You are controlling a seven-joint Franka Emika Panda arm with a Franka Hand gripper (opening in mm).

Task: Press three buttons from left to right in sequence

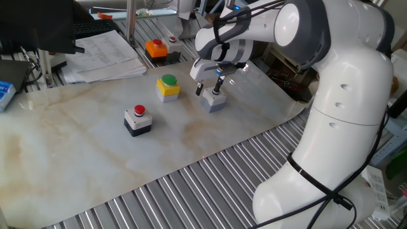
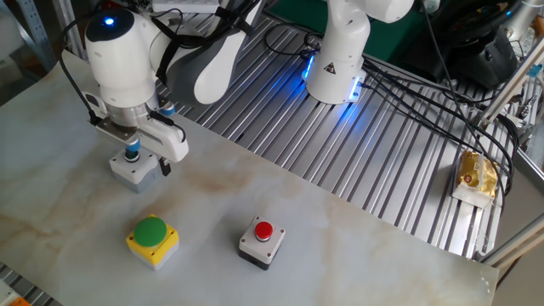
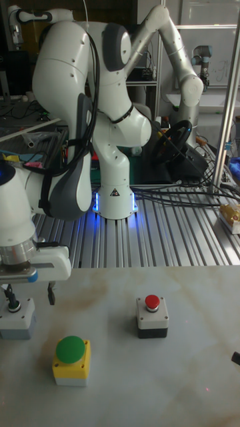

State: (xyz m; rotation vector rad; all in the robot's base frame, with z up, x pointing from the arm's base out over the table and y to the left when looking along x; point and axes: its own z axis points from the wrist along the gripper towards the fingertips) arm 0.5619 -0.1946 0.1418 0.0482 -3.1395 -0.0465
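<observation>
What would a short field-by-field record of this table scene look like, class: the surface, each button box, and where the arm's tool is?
surface: marble-patterned board over metal slats
red button box: black, white top, standing apart
green button box: yellow, in the middle of the row
grey button box: one finger of the gripper on its button, the other finger hanging beside the box
jaws: open
orange box: behind the row, next to the paper stack
</observation>
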